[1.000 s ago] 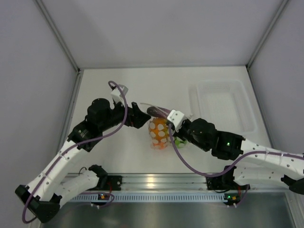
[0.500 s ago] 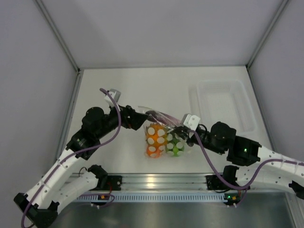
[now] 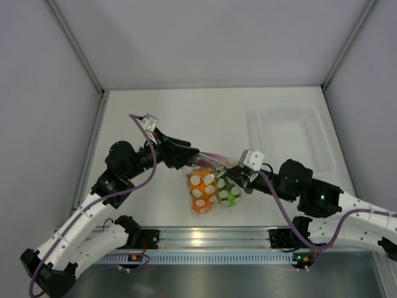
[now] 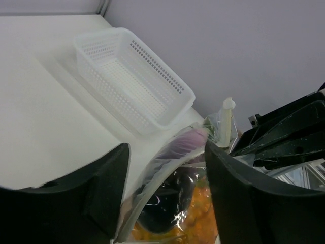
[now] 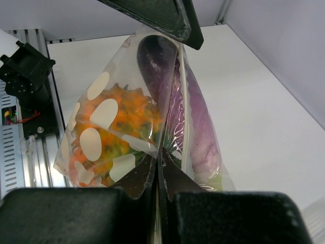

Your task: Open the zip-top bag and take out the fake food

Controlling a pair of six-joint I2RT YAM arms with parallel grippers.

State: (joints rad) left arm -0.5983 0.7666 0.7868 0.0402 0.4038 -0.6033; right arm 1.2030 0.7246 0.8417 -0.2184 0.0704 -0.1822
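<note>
The zip-top bag (image 3: 208, 186), clear with white dots, hangs between my two grippers above the table. Through it I see an orange pineapple (image 3: 200, 187) and a green ball (image 3: 228, 194). My right gripper (image 3: 234, 175) is shut on the bag's film, seen in the right wrist view (image 5: 158, 152), with a dark purple eggplant (image 5: 152, 66) and the pineapple (image 5: 117, 112) just beyond. My left gripper (image 3: 189, 156) stands at the bag's upper left. In the left wrist view its jaws (image 4: 166, 147) are apart, with the bag's rim (image 4: 172, 152) and the eggplant (image 4: 167, 203) between them.
A rigid clear perforated tray (image 3: 291, 136) lies at the right back of the table, also in the left wrist view (image 4: 132, 81). Grey walls close off the left, back and right. The metal rail (image 3: 205, 239) runs along the near edge.
The right arm has drawn back to the right, spreading the bag so more of the green ball shows. The left gripper has shifted right and its jaws stand narrower. The bag hangs slightly higher.
</note>
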